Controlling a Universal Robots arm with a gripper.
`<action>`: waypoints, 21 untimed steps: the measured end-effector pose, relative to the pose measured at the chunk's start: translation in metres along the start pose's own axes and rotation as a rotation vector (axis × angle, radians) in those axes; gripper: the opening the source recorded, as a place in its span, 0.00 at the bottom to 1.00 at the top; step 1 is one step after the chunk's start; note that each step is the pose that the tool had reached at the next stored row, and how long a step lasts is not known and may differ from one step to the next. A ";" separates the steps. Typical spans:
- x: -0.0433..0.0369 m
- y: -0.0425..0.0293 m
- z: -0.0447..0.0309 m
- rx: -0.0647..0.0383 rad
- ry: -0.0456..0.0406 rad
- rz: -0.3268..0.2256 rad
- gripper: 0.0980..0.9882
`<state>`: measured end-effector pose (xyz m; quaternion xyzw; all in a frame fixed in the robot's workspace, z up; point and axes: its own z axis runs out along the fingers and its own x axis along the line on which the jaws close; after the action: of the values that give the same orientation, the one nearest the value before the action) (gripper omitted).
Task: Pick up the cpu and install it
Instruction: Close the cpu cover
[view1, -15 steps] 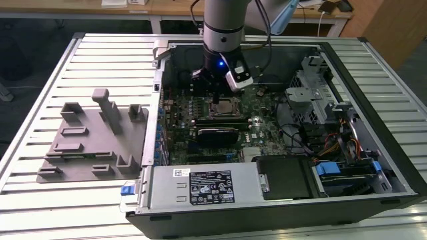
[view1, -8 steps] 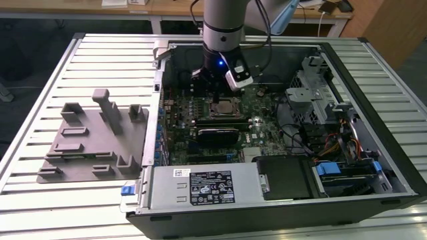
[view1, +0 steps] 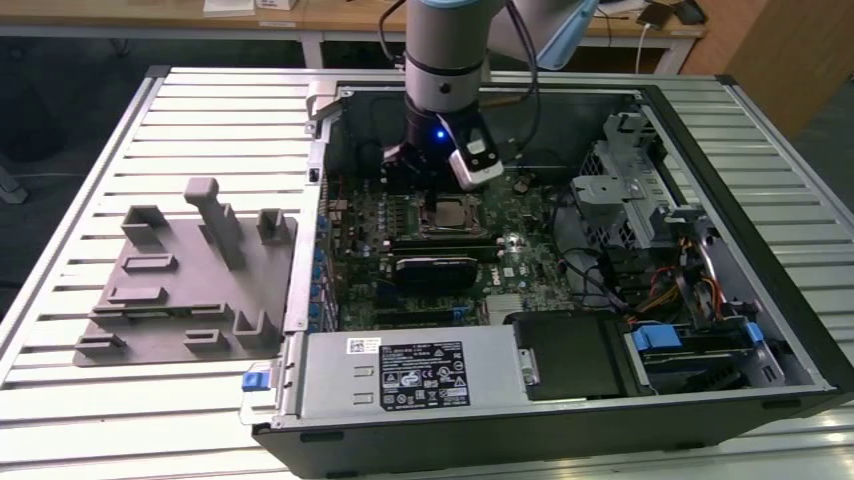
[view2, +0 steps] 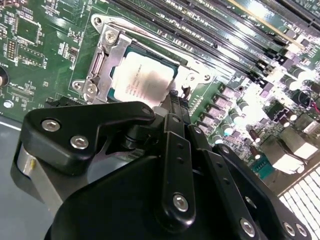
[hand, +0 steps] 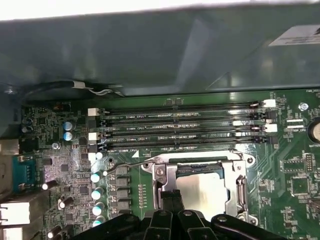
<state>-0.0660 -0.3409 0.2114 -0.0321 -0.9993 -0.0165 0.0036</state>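
The cpu (view2: 142, 80), a flat square chip with a shiny silver top, lies flat inside the metal socket frame (view2: 100, 60) on the green motherboard. It also shows in the first wrist view, cpu (hand: 202, 192), and in the exterior view, cpu (view1: 451, 213). My gripper (view2: 174, 96) hovers just above the socket's edge beside the chip. Its two black fingers are pressed together with nothing between them, as the first wrist view of the gripper (hand: 170, 197) also shows. The arm's wrist hides most of the gripper in the exterior view.
The open computer case (view1: 747, 300) lies on a slatted table. Memory slots (hand: 180, 127) run beside the socket, and a black block (view1: 434, 270) sits on its other side. A drive cage (view1: 627, 190) and cables fill the exterior view's right. A grey fixture tray (view1: 187, 290) lies at its left.
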 end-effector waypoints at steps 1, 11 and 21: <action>0.0000 0.0001 0.0011 0.000 0.0001 -0.002 0.01; 0.0001 0.0003 0.0090 0.000 0.0009 -0.021 0.01; 0.0001 0.0002 0.0122 0.000 0.0013 -0.032 0.01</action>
<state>-0.0661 -0.3403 0.1992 -0.0161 -0.9997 -0.0164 0.0039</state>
